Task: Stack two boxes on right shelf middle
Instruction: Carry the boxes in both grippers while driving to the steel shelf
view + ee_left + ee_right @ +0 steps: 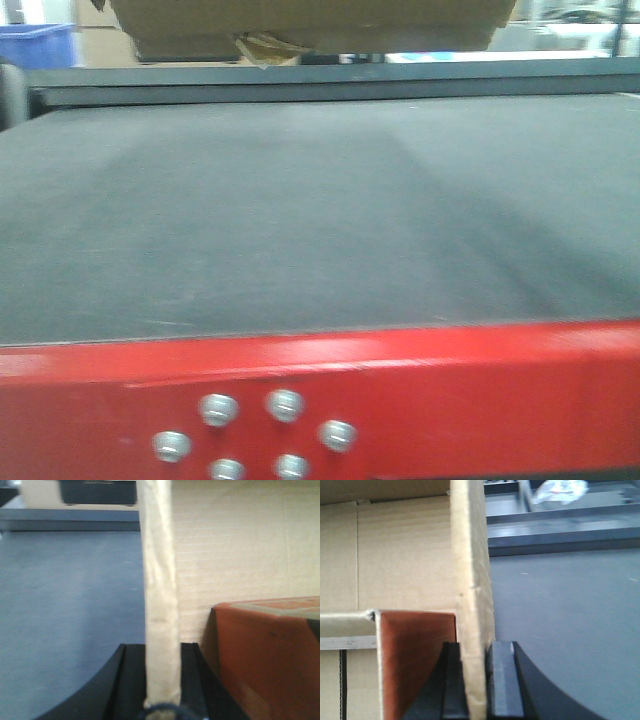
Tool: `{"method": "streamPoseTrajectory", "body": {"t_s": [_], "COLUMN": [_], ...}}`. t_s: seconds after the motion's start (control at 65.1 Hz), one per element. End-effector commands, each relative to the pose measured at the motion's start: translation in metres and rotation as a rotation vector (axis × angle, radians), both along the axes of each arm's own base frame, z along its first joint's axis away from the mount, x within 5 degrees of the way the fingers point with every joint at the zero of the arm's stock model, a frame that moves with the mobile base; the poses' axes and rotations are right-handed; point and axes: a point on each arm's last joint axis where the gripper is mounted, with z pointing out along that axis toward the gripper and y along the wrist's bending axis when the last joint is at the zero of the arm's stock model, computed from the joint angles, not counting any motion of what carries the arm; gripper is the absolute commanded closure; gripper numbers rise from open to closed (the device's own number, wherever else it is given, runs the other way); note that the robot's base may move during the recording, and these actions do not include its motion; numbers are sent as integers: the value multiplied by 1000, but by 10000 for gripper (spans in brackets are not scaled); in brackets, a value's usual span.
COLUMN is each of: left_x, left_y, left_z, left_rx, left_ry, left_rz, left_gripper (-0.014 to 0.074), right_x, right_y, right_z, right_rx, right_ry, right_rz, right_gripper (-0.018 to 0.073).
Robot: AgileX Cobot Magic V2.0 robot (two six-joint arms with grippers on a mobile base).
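Tightly, left tool (161,655) and right tool (476,652) pinch corrugated box (300,18).

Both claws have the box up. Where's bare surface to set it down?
The grey shelf top is bare between the red front rail and the dark rear ledge, below the lifted box. It is tight only at the box walls, where the left claw and right claw clamp beside an orange-red inner box.
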Motion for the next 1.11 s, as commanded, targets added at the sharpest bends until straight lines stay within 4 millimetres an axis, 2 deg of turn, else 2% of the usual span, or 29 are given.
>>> {"method": "streamPoseTrajectory", "body": {"t_s": [0.0, 1.09], "left_x": [-5, -5], "left_y": [4, 4], "left_z": [13, 13], "left_rx": [5, 5], "left_ry": [-59, -59], "left_rz": [-1, -1], "left_gripper": [708, 708], "right_x": [-3, -3], "right_y": [-5, -5], "right_z": [15, 15], "right_rx": [-6, -6], "right_ry": [-86, -86], "right_rz": [-4, -4], "right_gripper": [713, 713]}}
